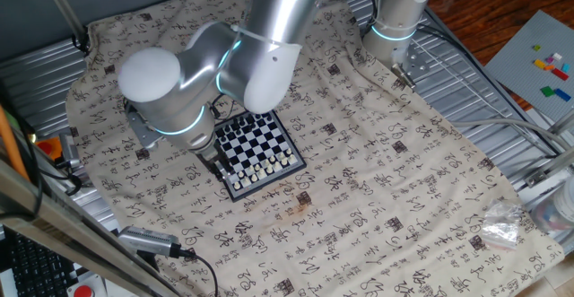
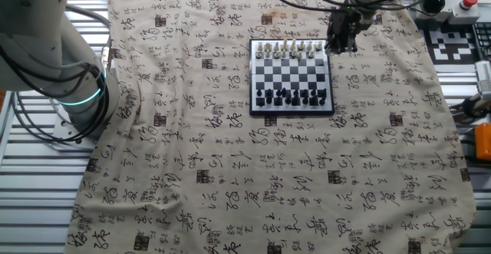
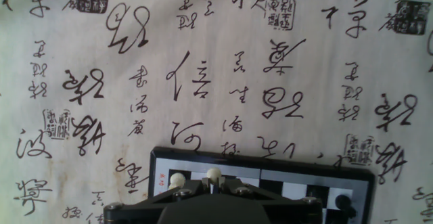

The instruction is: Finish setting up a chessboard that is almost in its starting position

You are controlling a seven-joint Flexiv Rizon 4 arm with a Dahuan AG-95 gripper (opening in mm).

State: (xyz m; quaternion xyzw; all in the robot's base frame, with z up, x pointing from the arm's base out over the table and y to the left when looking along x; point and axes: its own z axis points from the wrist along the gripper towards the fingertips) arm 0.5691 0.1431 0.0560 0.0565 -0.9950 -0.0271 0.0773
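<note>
Sitting on the cloth-covered counter (image 2: 192,169), the chessboard (image 2: 291,76) has white pieces (image 2: 290,50) along one edge and dark pieces (image 2: 291,97) opposite. The end effector (image 2: 342,37) hangs beside the white corner; I cannot tell its grip.

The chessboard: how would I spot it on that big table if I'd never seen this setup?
Look at the cream cloth printed with black calligraphy that covers the table. Near its middle lies the chessboard, a small dark-framed square. Unlike the scattered writing around it, it has regular black-and-white checks, with tiny white pieces along one edge and dark ones opposite.
</note>
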